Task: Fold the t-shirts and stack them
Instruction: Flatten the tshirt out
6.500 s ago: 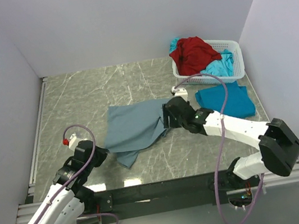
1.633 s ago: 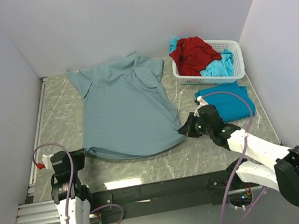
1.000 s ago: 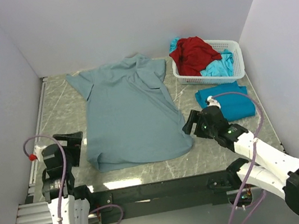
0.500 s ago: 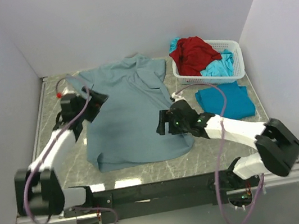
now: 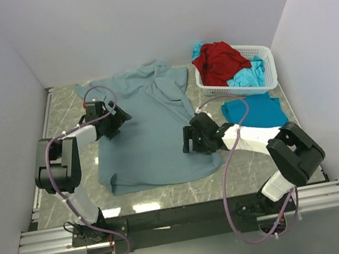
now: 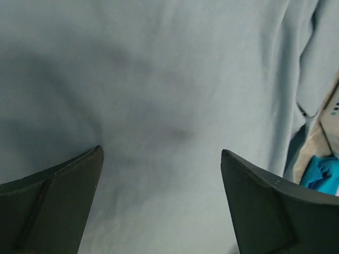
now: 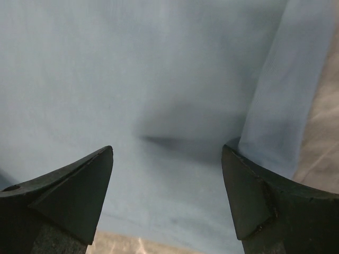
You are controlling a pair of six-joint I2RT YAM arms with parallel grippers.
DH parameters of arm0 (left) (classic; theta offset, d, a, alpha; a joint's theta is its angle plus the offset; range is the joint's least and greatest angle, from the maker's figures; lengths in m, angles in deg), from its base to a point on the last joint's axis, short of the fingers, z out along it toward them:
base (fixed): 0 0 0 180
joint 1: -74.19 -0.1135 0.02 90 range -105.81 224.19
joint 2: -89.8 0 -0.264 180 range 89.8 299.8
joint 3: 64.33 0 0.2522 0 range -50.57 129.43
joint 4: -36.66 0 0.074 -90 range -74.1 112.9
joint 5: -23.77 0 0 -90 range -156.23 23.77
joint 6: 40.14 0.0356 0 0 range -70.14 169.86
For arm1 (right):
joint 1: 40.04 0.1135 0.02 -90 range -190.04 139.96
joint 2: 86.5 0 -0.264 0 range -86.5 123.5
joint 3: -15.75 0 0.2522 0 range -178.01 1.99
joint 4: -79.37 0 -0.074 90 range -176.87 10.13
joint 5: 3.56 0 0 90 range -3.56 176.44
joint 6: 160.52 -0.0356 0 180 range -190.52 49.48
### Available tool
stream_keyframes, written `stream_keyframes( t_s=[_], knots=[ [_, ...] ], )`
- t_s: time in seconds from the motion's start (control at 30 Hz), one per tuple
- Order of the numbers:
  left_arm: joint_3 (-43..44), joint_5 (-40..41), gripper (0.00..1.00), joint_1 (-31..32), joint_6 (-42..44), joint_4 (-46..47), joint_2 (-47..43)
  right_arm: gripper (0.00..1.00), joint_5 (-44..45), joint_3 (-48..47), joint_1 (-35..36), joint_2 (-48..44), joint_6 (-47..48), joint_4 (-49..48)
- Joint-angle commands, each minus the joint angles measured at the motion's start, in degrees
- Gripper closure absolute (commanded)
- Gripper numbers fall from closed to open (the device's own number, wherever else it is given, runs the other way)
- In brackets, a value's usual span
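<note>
A large grey-blue t-shirt point(image 5: 147, 127) lies spread flat on the marble table, collar toward the back wall. My left gripper point(image 5: 119, 117) hovers open over its left side, below the left sleeve; the left wrist view shows only grey-blue cloth point(image 6: 159, 95) between the fingers. My right gripper point(image 5: 186, 140) stands open over the shirt's right edge, with the cloth point(image 7: 159, 79) filling the right wrist view and a fold point(image 7: 280, 106) by the right finger. A folded turquoise t-shirt point(image 5: 254, 112) lies to the right. A red t-shirt point(image 5: 218, 61) and turquoise t-shirt point(image 5: 248, 76) sit in the basket.
The white lattice basket point(image 5: 266, 60) stands at the back right corner. Walls close in the table on three sides. A metal rail point(image 5: 183, 214) runs along the near edge. Bare marble point(image 5: 66, 124) shows left of the grey-blue shirt.
The left arm has swung in onto the grey-blue shirt: the left gripper to its left side; the right gripper is still at its right edge. The shirt has been spread flat.
</note>
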Motion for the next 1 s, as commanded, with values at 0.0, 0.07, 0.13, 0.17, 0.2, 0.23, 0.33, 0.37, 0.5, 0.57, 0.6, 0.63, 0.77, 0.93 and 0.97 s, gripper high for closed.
stream_keyframes(
  t_s=[0.0,0.07,0.13,0.17,0.2,0.23,0.33,0.37,0.5,0.57,0.6,0.63,0.77,0.93,0.97],
  knots=[
    [-4.21,3.88,0.01,-0.54,1.83,-2.46,-3.26,0.11,0.05,-1.51,-3.80,2.94,1.01,1.93],
    [-10.36,5.73,0.01,-0.72,0.78,-2.91,-7.03,0.11,-0.83,-3.00,-5.38,4.18,2.76,2.55],
    [-18.15,6.43,0.01,-0.72,-1.15,-2.65,-12.47,0.11,-1.98,-4.50,-7.23,6.81,4.00,3.52],
    [-20.64,6.96,0.01,-0.63,-2.21,-3.25,-14.67,0.11,-1.89,-6.42,-7.58,7.87,5.05,3.87],
    [-23.10,7.40,0.01,-0.55,-3.00,-4.13,-19.65,0.11,-1.98,-7.57,-7.85,9.88,5.67,4.92],
    [-27.91,8.10,0.01,-0.20,-5.18,-5.36,-22.48,0.11,-1.89,-8.71,-8.46,10.86,6.19,5.36],
    [-36.62,10.13,0.01,4.10,-11.67,-11.42,-35.80,0.11,-3.02,-15.21,-8.99,15.51,8.30,7.47],
    [-38.40,9.95,0.01,8.38,-13.97,-14.74,-39.44,0.11,-2.68,-19.58,-8.99,16.92,9.44,8.17],
    [-43.34,9.92,0.01,20.35,-25.05,-23.78,-61.20,0.11,-3.03,-29.54,-8.99,23.78,12.26,10.12],
    [-41.07,14.31,0.01,24.65,-28.14,-30.39,-66.70,0.11,-4.00,-34.18,-8.82,25.45,13.92,9.50],
    [-39.84,16.26,0.01,25.03,-27.88,-34.51,-70.03,0.11,-4.00,-35.95,-8.64,27.02,14.46,10.28],
    [-36.95,19.58,0.01,25.12,-26.14,-35.68,-71.02,0.11,-3.91,-37.62,-8.56,27.65,14.90,11.07],
    [-29.29,29.79,0.01,25.03,-21.47,-36.66,-69.02,0.11,-2.25,-39.33,-6.45,24.16,16.30,11.88],
    [-22.79,37.54,0.01,24.16,-13.31,-24.31,-55.23,0.11,1.10,-26.70,-3.81,14.93,12.37,10.38],
    [-21.64,38.33,0.01,23.54,-11.90,-22.09,-50.07,0.11,1.19,-24.22,-3.72,11.52,11.31,9.33]
  ],
)
